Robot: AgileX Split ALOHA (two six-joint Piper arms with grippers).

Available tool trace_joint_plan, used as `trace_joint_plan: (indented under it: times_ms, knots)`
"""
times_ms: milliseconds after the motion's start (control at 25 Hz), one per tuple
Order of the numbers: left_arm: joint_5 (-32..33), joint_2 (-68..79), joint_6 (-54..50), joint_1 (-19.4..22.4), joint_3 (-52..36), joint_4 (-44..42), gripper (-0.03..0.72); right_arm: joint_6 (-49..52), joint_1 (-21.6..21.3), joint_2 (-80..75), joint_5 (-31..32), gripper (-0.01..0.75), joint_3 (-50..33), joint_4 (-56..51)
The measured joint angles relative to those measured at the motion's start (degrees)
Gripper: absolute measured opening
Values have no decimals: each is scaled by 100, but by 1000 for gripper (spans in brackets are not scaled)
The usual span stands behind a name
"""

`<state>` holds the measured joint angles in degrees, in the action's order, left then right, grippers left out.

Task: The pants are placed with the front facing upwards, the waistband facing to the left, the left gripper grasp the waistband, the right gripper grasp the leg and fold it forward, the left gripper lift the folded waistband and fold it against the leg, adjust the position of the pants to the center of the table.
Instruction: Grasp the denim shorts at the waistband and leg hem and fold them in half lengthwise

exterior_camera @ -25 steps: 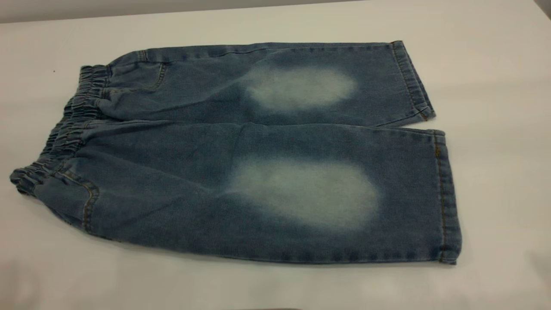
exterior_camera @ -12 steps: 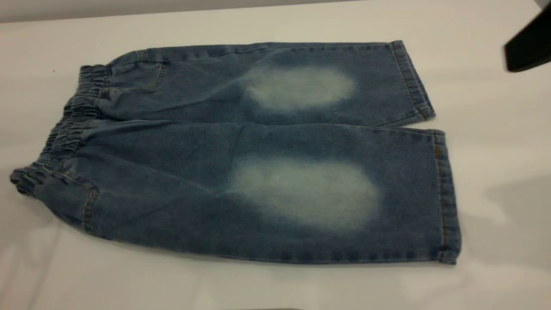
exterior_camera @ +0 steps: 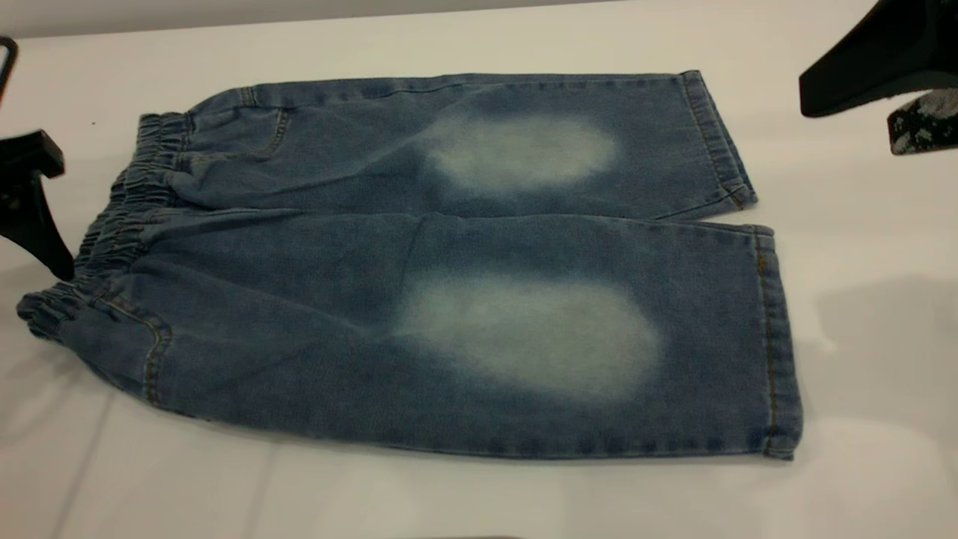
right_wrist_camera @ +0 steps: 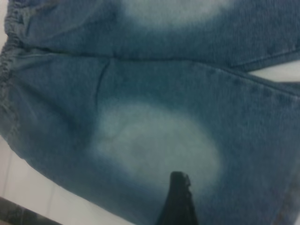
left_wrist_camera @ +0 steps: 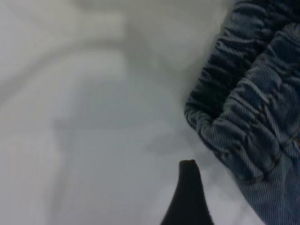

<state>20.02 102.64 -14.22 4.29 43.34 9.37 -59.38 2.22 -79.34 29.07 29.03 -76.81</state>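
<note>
While the pants lie flat for folding, the left gripper nears the waistband; 2 grippers' finger spread can't be told.

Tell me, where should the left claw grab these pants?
Probably the waistband, coming from the left gripper's own side. Its gathered ruffles bunch up off the table, giving the fingers an edge, and it already faces that gripper. The pants elsewhere lie flat.

Both the left gripper and right gripper cut off at the frame edges (finger spacing unreadable).
</note>
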Motion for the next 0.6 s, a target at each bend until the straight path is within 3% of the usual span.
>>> trace_joint_plan:
  times_ms: [600]
  knots:
    - [-453,559,-236,0,5,36,516,-41,0,0,-170,516,7,-76]
